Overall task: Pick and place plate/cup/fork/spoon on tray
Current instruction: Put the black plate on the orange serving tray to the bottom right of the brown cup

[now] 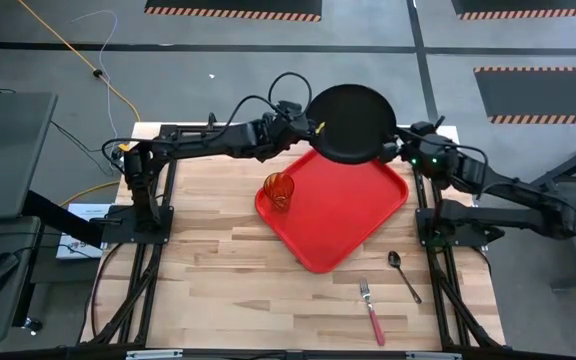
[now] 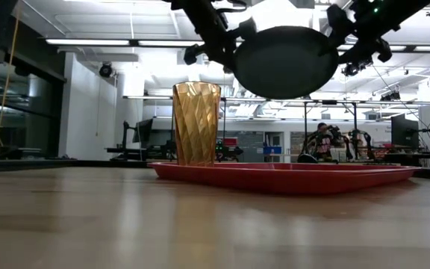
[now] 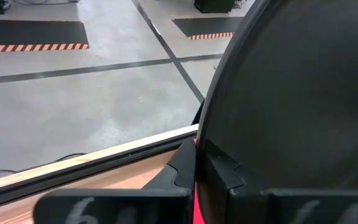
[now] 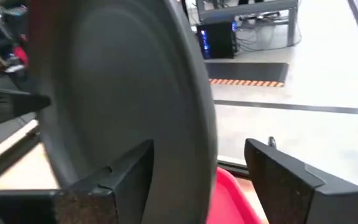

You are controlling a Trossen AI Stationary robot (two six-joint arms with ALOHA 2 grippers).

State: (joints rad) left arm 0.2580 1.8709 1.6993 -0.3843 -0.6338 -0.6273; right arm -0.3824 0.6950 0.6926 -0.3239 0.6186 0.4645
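Note:
The dark plate (image 1: 353, 120) is in the air over the far corner of the red tray (image 1: 348, 215), roughly level in the low view (image 2: 286, 63). My left gripper (image 1: 313, 128) is shut on its left rim. My right gripper (image 1: 400, 150) is open at the plate's right rim, one finger on either side of it (image 4: 197, 186); I cannot tell whether a finger touches. The amber cup (image 1: 279, 190) stands upright on the tray's left corner. The fork (image 1: 371, 308) and the spoon (image 1: 403, 275) lie flat on the table near the front right. My left gripper pinches the plate's left rim (image 3: 199, 146) between its two fingers (image 3: 182, 165), one on each face. The fingers come level from the table's left side. The plate is lifted clear of the tray and hangs about level.
The tray lies turned diagonally in the middle of the wooden table (image 1: 208, 270). Bare wood lies to its left and along the front. Both arms' bases stand at the table's left and right sides.

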